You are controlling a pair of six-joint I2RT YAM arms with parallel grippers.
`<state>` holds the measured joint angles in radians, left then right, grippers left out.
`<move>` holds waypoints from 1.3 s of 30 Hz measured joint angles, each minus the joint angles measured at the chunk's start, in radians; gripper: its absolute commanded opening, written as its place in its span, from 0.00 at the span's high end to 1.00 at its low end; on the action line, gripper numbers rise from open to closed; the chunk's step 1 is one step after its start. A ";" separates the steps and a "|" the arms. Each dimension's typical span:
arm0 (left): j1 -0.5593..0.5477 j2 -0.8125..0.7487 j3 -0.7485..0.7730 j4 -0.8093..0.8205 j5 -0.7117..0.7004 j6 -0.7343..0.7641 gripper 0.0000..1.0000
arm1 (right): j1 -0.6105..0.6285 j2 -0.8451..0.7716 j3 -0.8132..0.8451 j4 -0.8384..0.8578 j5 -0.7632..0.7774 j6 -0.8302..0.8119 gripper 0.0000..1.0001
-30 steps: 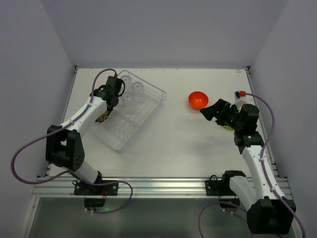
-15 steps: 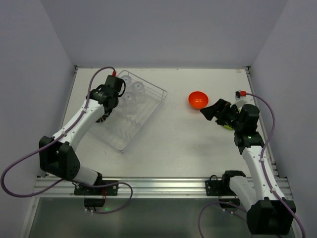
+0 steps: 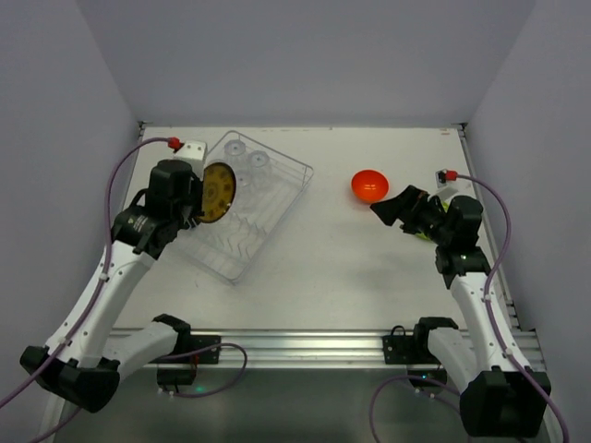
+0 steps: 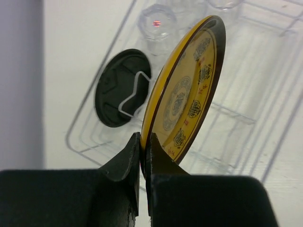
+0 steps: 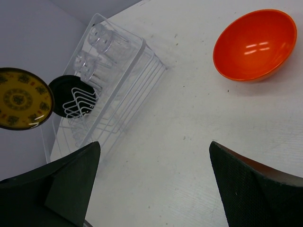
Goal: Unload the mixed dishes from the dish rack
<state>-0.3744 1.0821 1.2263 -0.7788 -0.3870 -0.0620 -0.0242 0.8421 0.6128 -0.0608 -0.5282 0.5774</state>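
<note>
Nearest me on the left side, the left end effector (image 4: 142, 142) is clenched tight on the rim of the plate (image 4: 187, 94), one finger on each face. The plate stands on edge, tilted a bit, held up above the left part of the rack (image 3: 300, 175). As far as I can tell it isn't touching any of the wires. Its yellow patterned face, with a dark rim, looks toward the right side of the bench (image 3: 351, 268).

Just below and past the plate there's a black disc (image 4: 123, 87) standing on edge in the rack, with a bent wire loop crossing it. Further back, the clear tumblers (image 3: 247, 153) sit bunched at the far end of the rack. I can't get a solid count from these views.

Over on the right, the right end effector (image 5: 154, 156) hangs over the bench with its fingers spread wide, gripping nothing. Beyond it the orange bowl (image 5: 254, 45) sits upright on the bench, well apart from the rack and close to that end effector but not touching it.
</note>
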 measured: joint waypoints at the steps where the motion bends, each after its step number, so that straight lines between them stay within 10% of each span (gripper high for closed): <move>1: 0.000 -0.036 -0.032 0.018 0.041 -0.024 1.00 | 0.000 0.006 0.000 0.006 -0.012 0.005 0.01; 13: 0.000 -0.501 -0.529 0.490 0.555 -0.467 1.00 | 0.076 0.009 -0.039 0.100 -0.143 0.083 0.07; 21: -0.002 -0.549 -0.893 0.791 0.766 -0.819 1.00 | 0.361 -0.199 -0.007 0.033 -0.028 0.141 0.14; 30: -0.015 -0.463 -1.008 1.038 0.894 -1.006 1.00 | 0.745 0.061 0.206 -0.099 0.240 0.082 0.26; 36: -0.028 -0.498 -1.007 1.033 0.916 -1.019 1.00 | 0.842 0.179 0.219 -0.127 0.314 0.040 0.41; 39: -0.033 -0.535 -1.007 1.006 0.919 -1.017 1.00 | 0.859 0.185 0.220 -0.135 0.359 0.019 0.64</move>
<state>-0.4076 0.5472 0.2195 0.2276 0.5323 -1.0786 0.8352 1.0275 0.8326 -0.1959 -0.1692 0.5964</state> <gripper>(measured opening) 0.042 0.513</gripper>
